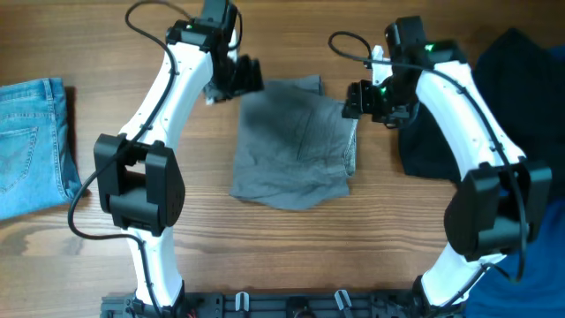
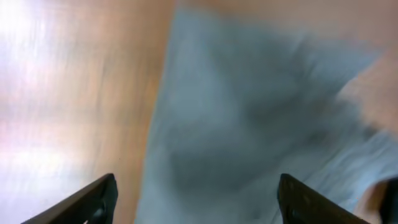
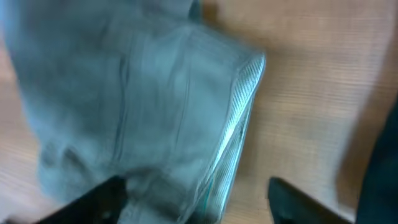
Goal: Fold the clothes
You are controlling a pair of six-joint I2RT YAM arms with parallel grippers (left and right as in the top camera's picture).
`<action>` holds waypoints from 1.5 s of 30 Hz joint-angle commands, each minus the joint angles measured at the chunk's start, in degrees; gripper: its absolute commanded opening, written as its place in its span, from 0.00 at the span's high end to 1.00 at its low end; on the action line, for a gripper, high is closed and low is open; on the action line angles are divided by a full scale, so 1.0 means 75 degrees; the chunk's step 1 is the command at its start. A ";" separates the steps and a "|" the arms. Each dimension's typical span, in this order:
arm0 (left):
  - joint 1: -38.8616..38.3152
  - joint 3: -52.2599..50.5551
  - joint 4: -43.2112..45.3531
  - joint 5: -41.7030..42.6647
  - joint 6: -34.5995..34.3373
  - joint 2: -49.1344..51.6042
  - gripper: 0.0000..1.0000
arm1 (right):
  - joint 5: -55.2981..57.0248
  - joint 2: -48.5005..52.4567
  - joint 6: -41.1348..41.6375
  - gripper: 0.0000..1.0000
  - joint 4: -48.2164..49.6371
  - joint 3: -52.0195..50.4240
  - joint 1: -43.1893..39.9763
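Grey shorts lie folded into a rough square at the middle of the table, the waistband edge on the right side. My left gripper hovers at their far left corner, its jaws wide apart over blurred grey fabric, gripping nothing. My right gripper is at the far right corner, open. In the right wrist view its left finger is over the cloth and its right finger over bare wood, with the ribbed waistband running between them.
Light-blue denim lies at the left edge of the table. A black garment is heaped at the right, under and behind my right arm. A strip of royal-blue cloth shows at the lower right.
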 commanded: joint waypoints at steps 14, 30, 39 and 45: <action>0.0152 0.0035 -0.1128 -0.0271 0.0143 -0.0012 0.12 | -0.0720 0.0291 0.0146 0.14 0.2949 -0.2669 -0.0006; 0.0152 0.0035 -0.1151 -0.0548 0.0143 -0.0012 0.12 | -0.2579 0.0318 0.0323 0.96 0.3418 -0.2159 -0.0015; 0.0659 0.0035 -0.1215 -0.0778 0.0003 -0.0012 0.14 | -0.3923 -0.0603 0.0338 0.96 0.3209 -0.0603 0.0064; 0.1393 0.0038 -0.1256 -0.0778 -0.0160 -0.0020 0.16 | -0.4325 -0.0615 0.0335 0.96 0.3322 -0.0417 0.0554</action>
